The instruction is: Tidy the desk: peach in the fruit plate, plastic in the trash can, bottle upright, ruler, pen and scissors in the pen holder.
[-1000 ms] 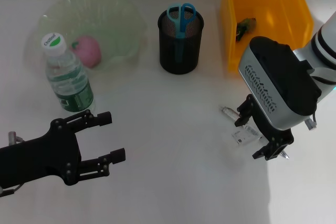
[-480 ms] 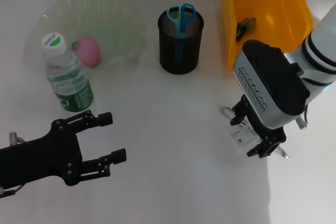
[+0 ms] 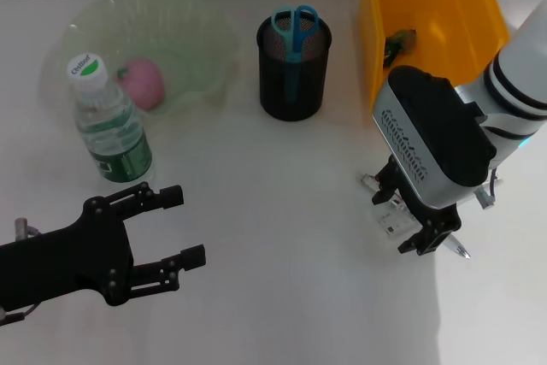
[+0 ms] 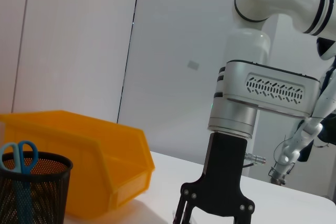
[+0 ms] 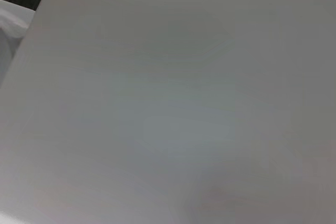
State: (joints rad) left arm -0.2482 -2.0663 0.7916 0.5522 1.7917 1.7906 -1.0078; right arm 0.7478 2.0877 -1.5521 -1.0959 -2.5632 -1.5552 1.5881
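In the head view the pink peach [image 3: 142, 83] lies in the green fruit plate [image 3: 192, 32]. Beside the plate the bottle [image 3: 108, 121] stands upright. The black mesh pen holder [image 3: 293, 70] holds the blue scissors [image 3: 295, 27]. A dark scrap of plastic [image 3: 399, 43] sits in the yellow trash can [image 3: 427, 6]. My right gripper [image 3: 409, 213] is open and low over a clear ruler [image 3: 391, 221] and a pen [image 3: 459, 252], both flat on the table and partly hidden by it. My left gripper [image 3: 178, 226] hangs open at the front left with nothing in it.
The left wrist view shows the right arm's gripper [image 4: 214, 205], the yellow bin [image 4: 89, 145] and the pen holder [image 4: 37, 187] with the scissors [image 4: 20, 156]. Only a blank grey surface fills the right wrist view. Bare table lies between the two grippers.
My right gripper has shifted a little to the left over the ruler and pen, still open. The left arm has barely moved.
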